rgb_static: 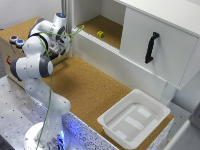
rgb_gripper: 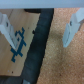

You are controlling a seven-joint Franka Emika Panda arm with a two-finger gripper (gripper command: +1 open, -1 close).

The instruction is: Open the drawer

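Note:
The white cabinet front [rgb_static: 160, 45] with a black vertical handle [rgb_static: 151, 47] is at the exterior view's right, and it leaves the bay to its left open. My gripper [rgb_static: 63, 46] hangs far from that handle, at the exterior view's left, above the cork surface near the cabinet's left end. In the wrist view the gripper [rgb_gripper: 40, 30] is open and empty. Its two pale fingers [rgb_gripper: 73, 29] are spread wide above the cork [rgb_gripper: 62, 62], a black strip [rgb_gripper: 36, 50] and a brown panel with a blue pattern [rgb_gripper: 17, 45].
A small yellow-green cube [rgb_static: 100, 34] lies in the open shelf bay left of the cabinet front. A white plastic tray [rgb_static: 134, 117] stands on the cork table's front right. A wooden box with round blue and red knobs [rgb_static: 16, 40] is behind the arm.

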